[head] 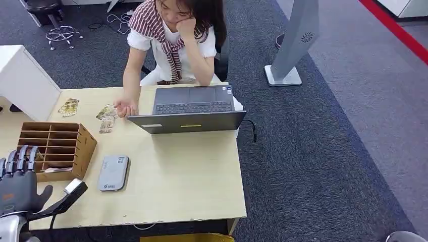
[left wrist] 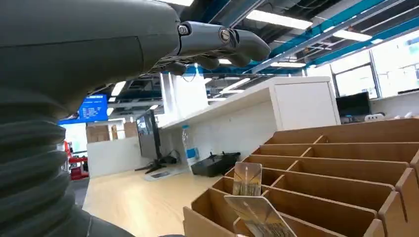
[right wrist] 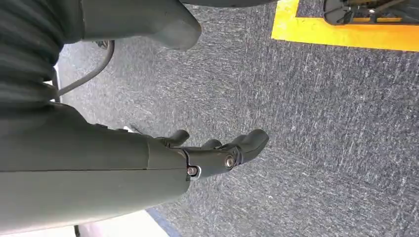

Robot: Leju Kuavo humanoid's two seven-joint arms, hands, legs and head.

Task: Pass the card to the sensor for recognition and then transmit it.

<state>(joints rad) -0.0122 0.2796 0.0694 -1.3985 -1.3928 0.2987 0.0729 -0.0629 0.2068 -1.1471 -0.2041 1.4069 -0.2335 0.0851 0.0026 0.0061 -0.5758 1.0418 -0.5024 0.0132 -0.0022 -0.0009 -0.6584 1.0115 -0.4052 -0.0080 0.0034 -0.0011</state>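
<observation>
- My left hand [head: 17,184] hovers empty, fingers spread, at the tabletop's [head: 192,176] left edge beside the wooden organizer [head: 58,143].
- My right hand [right wrist: 212,153] hangs empty, fingers apart, over carpet.

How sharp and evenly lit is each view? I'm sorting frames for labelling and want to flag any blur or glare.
Head view: even, soft light, sharp across the desk and laptop. Left wrist view: the left hand looms dark and soft up close, the ceiling lights glare, and the nearest card in the wooden organizer is blurred. Right wrist view: the carpet is crisp and the right hand dim.
</observation>
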